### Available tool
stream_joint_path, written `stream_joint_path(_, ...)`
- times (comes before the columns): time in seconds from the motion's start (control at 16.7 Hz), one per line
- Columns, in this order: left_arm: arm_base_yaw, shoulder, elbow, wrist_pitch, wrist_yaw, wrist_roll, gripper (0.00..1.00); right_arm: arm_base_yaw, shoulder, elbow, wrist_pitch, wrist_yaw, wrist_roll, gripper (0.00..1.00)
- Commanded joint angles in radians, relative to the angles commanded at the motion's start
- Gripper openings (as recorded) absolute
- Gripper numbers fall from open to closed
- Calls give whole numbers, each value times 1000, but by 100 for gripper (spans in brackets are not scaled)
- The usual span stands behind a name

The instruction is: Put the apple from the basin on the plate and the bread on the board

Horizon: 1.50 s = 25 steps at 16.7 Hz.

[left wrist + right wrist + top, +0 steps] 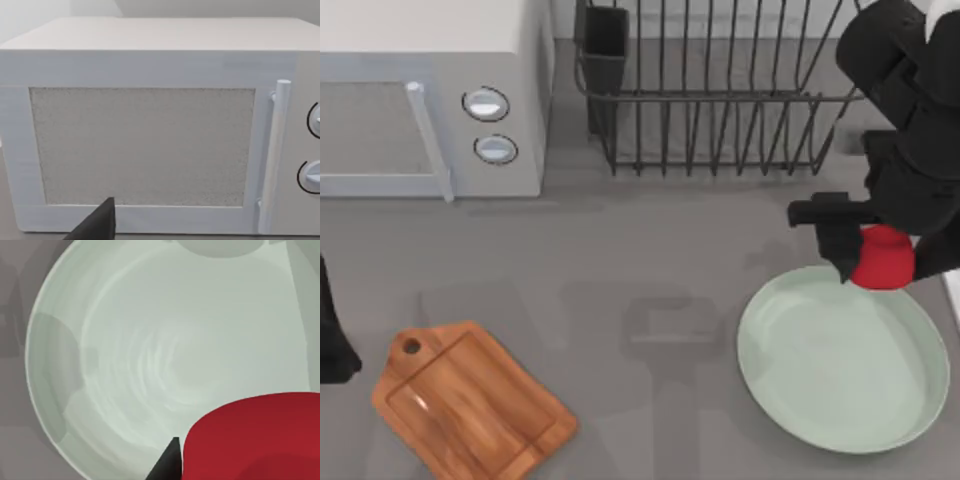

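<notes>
Right gripper (875,250) is up over the far rim of the plate (820,390), with its fingers closed around the apple (882,257). So the apple is held in the air, not resting on anything. In the right wrist view the apple (255,437) hangs over the plate's (150,340) pale green surface, with one dark fingertip (167,462) beside it.

The plate lies at the near right of the table (650,260), and its right rim comes close to a pale strip at the table's right edge, which could be the basin, can't tell. The black wire dish rack (720,100) stands just beyond the gripper on the far side, so that corner is pretty tight. There's lots of bare grey tabletop in the middle, between the plate and the board (470,400).

The board sits near left, turned at an angle, with its handle hole pointing far-left and its near corner close to the table's front edge. The white microwave (430,100) takes up the far left, with two round knobs and a bar handle, no readable writing on it.

The left arm is parked at the left edge. Its wrist view faces the microwave (150,140) door, and I can't tell whether its fingers are open.
</notes>
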Motion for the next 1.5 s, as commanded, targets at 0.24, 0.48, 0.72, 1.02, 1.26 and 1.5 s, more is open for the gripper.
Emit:
stream_joint_path(0.24,0,0,0,0,0,0,100,50,-27,-28,-13,0,49,0)
stream_joint_path(0.48,0,0,0,0,0,0,100,51,-27,-29,-13,0,50,0)
stream_joint_path(0.72,0,0,0,0,0,0,100,51,-27,-29,-13,0,50,23)
stream_joint_path(1.02,0,0,0,0,0,0,100,51,-27,-29,-13,0,50,60)
stream_joint_path(1.26,0,0,0,0,0,0,100,51,-27,-29,-13,0,50,90)
stream_joint_path(1.5,0,0,0,0,0,0,100,51,-27,-29,-13,0,50,100)
